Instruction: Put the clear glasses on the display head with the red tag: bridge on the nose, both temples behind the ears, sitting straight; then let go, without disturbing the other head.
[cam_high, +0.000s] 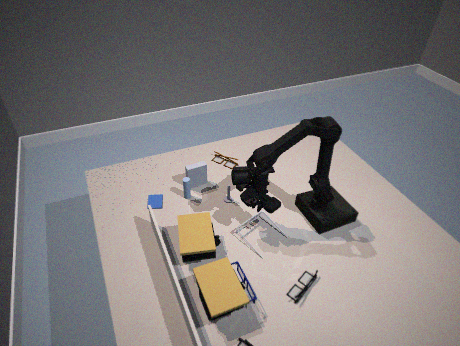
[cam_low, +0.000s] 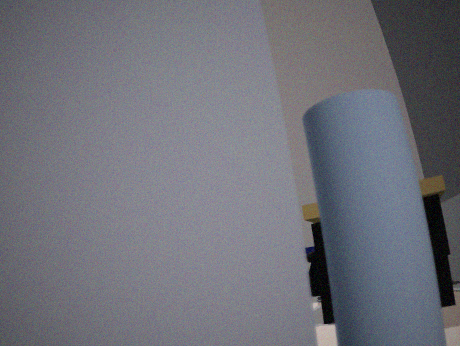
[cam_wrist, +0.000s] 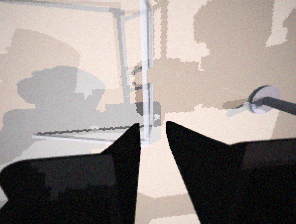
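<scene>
The clear glasses (cam_high: 246, 223) (cam_wrist: 146, 60) are below my gripper, temples pointing away from the heads; whether they touch the table is hard to tell. My gripper (cam_high: 261, 206) (cam_wrist: 153, 126) is slightly open, with a gap between its fingertips. One end of the clear front frame shows just beyond the tips, close to the left finger, not pinched. Two dark display heads have yellow tops: the farther one (cam_high: 196, 233) shows no glasses, the nearer one (cam_high: 220, 287) has blue glasses (cam_high: 244, 281) at its front. No red tag is visible.
A small stand (cam_high: 228, 194) (cam_wrist: 265, 99) is near the gripper. A blue cylinder (cam_high: 186, 187) (cam_low: 372, 215) and grey upright block (cam_high: 196, 174) (cam_low: 150, 175) stand farther back. Brown glasses (cam_high: 224, 160) and black glasses (cam_high: 302, 286) lie on the table. A long white rail (cam_high: 172, 270) runs behind the heads.
</scene>
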